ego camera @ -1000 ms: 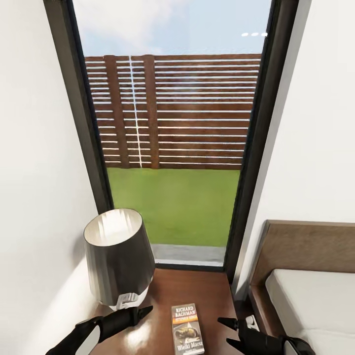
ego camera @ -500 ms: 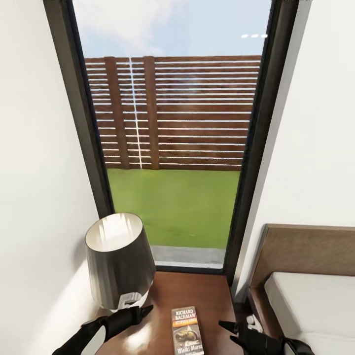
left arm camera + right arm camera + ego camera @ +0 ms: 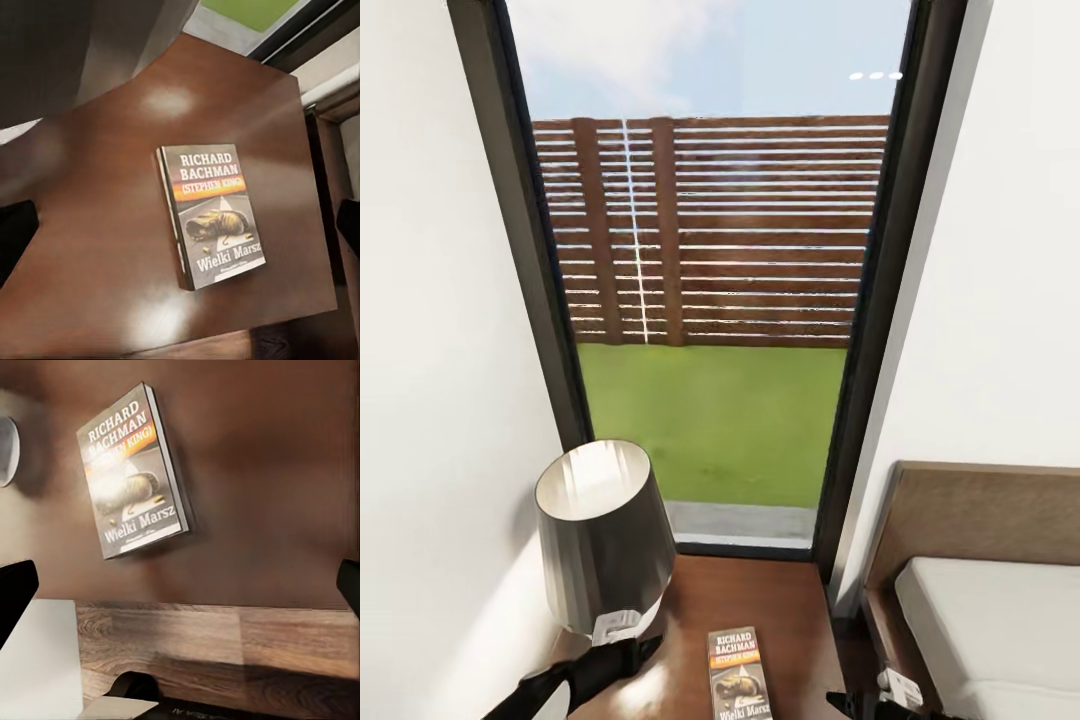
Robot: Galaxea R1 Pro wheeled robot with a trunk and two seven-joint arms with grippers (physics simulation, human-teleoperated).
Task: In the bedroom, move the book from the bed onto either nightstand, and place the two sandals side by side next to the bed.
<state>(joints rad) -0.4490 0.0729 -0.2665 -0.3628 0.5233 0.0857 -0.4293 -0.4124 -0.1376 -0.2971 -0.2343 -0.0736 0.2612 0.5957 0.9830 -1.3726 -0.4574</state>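
One book flat on nightstand; both pincers spread, empty.

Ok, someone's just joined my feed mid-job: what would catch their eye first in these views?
Probably the tall window straight ahead, with its brown slatted fence and bright green lawn. Next, the book with "RICHARD BACHMAN" on its cover, lying flat on the glossy nightstand, with no fingers touching it. Then the dark lamp on the nightstand's left, and the bed at right.
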